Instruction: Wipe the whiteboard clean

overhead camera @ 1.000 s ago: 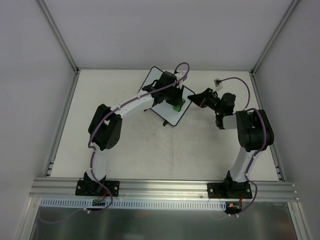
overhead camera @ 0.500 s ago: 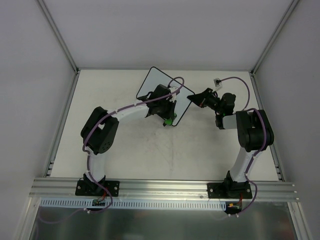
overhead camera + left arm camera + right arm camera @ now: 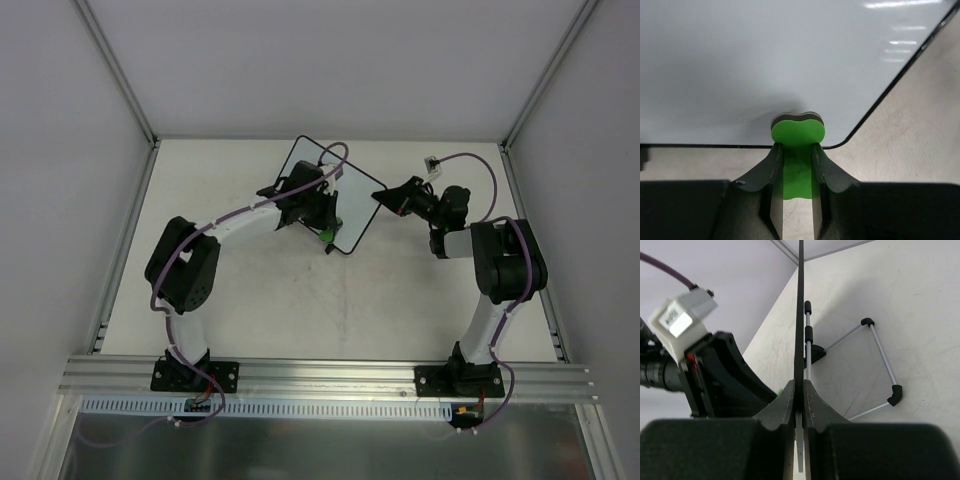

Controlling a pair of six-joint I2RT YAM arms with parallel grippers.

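"At the far middle of the table (image 3: 250, 300), why was the whiteboard (image 3: 358, 203) pinched at its right corner?"
"It was judged to be steadied there. The right hand (image 3: 385, 198) was clamped shut on its edge so the propped board would not be pushed over."
"And the left hand (image 3: 797, 150)?"
"It was closed on the green eraser (image 3: 798, 131), which was pressed against the face near the lower corner."
"How was the board aimed?"
"Its face was tilted toward the left arm, with the wire stand (image 3: 895, 393) behind. Its long axis appeared to be laid from far left to near right."
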